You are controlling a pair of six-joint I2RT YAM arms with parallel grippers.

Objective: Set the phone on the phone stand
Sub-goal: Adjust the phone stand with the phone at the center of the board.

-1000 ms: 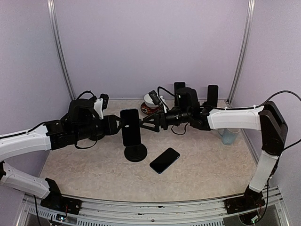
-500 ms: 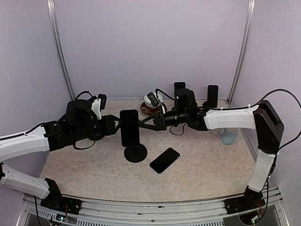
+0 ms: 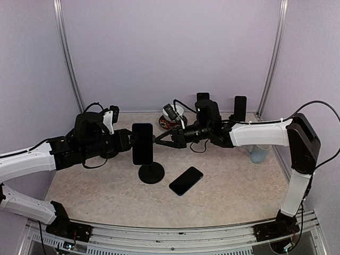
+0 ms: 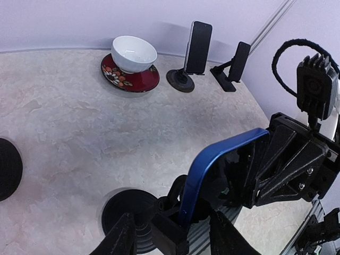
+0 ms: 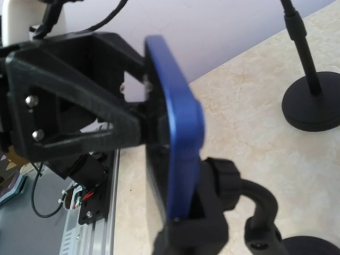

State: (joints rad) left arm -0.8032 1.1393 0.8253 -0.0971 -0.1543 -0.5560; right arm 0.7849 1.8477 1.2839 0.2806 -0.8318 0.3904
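Since a second ago the right tool (image 3: 158, 140) has gone from spread to pressed together and slid left. Phone (image 3: 142, 143) and stand (image 3: 151, 173) have edged left too.

Phone upright at mid-desk (image 3: 228, 180), side edges held in the stand's cradle. Right tool's tips meet at its right edge. Left tool (image 3: 126, 142) at its left edge, fingers parted astride phone and cradle; whether it pinches, cannot tell. Both tools hem the phone in.

Spare phone (image 3: 186, 180) flat, just right of the stand's base, not touching. Behind: bowl (image 3: 173, 111) on plate (image 3: 166, 124); left back phone (image 3: 202, 99) and right back phone (image 3: 240, 108) upright. Cup (image 3: 258, 154) far right, near the right arm.
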